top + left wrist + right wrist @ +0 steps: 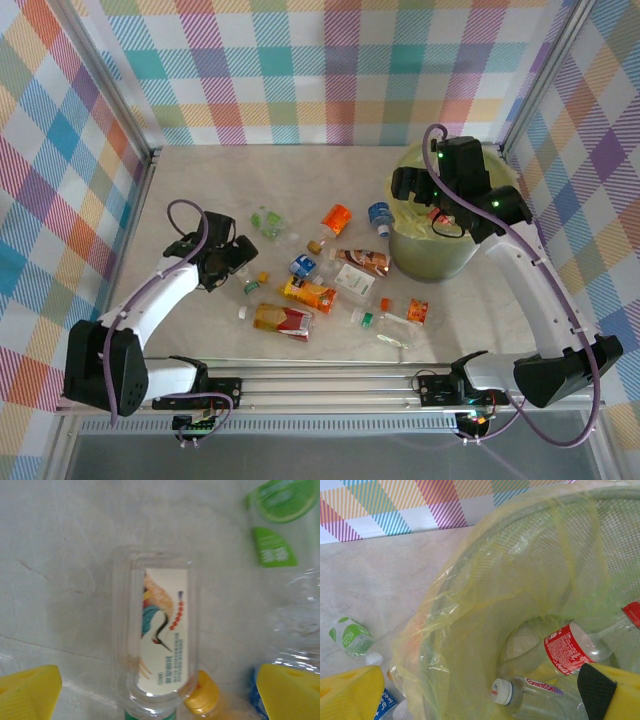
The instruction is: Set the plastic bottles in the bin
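Several plastic bottles lie scattered mid-table, among them an orange-labelled one and a red-and-yellow one. My left gripper hovers open at their left edge. In the left wrist view a clear bottle with a crane label and a green cap lies between its yellow fingers, untouched. My right gripper hangs open over the bin with nothing between its fingers. Inside the bin's yellow-green bag lie a red-labelled bottle and a white-capped bottle.
An orange cap sits beside the crane bottle's neck. A green-labelled bottle and a crushed clear one lie to its right. Checked walls enclose the table on three sides. The same green-labelled bottle lies on the table left of the bin.
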